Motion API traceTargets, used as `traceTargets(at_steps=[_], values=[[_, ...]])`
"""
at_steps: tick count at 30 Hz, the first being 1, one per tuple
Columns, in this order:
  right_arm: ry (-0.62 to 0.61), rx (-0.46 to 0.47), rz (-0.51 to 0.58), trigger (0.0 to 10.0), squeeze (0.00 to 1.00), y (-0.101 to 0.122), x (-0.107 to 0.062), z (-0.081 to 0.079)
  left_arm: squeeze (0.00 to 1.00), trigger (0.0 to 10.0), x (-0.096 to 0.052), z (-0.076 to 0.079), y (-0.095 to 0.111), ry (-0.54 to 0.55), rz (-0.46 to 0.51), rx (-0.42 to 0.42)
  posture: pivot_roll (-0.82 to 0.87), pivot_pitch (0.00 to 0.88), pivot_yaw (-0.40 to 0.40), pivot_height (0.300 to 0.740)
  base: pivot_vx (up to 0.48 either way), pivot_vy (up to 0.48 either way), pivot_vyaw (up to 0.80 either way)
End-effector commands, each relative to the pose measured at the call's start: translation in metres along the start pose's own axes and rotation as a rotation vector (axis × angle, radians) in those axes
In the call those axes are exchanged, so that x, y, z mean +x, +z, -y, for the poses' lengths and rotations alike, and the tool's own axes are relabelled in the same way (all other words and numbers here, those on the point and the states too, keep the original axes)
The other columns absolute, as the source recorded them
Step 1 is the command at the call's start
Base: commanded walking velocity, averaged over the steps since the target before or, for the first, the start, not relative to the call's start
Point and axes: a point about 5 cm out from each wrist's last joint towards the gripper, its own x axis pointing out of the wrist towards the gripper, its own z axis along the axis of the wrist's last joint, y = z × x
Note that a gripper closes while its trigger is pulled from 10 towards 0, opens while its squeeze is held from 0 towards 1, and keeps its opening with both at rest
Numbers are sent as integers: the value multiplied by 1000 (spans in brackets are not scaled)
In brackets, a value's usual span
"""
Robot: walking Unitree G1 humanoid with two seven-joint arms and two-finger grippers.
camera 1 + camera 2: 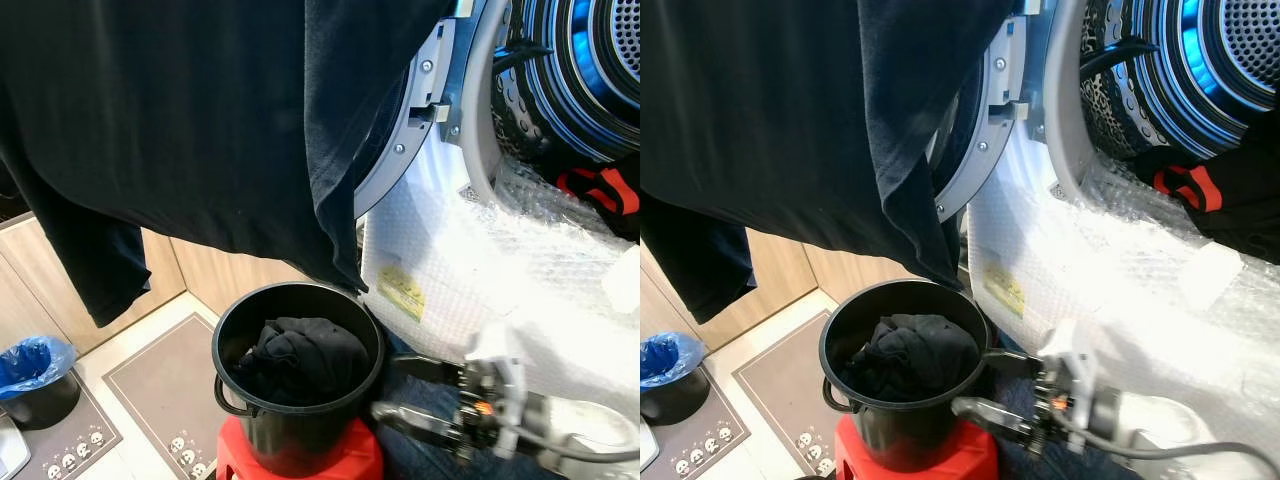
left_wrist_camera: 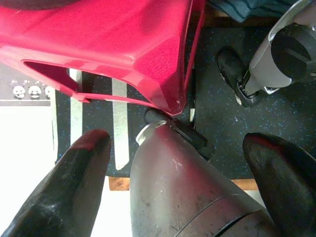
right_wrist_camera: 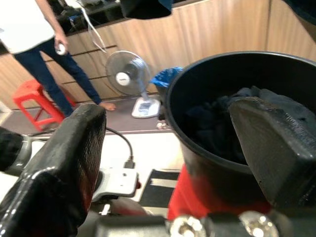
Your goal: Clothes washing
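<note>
A large black garment [image 1: 200, 110] hangs across the upper left, in front of the washer's open door [image 1: 405, 130]; what holds it up is hidden. Below it a black bucket [image 1: 232, 345] stands on a red stool [image 1: 350, 458], and in the bucket lies a bundle of dark clothes [image 1: 300, 355]. My right gripper [image 1: 385, 385] is open just right of the bucket's rim, its fingers pointing at it with nothing between them. The washer drum [image 1: 1210, 70] gapes at the upper right, a black item with a red strap [image 1: 1185, 185] at its mouth. My left gripper [image 2: 175, 138] is open, low beside the stool.
Bubble wrap [image 1: 500, 260] covers the washer's front. A bin with a blue bag [image 1: 30, 365] and grey mats [image 1: 150, 385] lie on the floor to the left. In the right wrist view a person [image 3: 34, 44], a fan [image 3: 121, 74] and another red stool [image 3: 29, 96] stand farther off.
</note>
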Motion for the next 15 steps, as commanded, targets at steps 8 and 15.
traceTargets(at_steps=[8, 15], values=[[-197, -107, -108, 10000, 0, -24, 32, 21, 0, 10000, -2, 10, -20, -28, -74, -20, -124, 24, 11, 740, 0, 0, 0], [-342, -137, -101, 10000, 0, -27, 59, 29, 0, 10000, -2, 14, -24, -34, -81, -38, -110, 0, -9, 740, 0, 0, 0]])
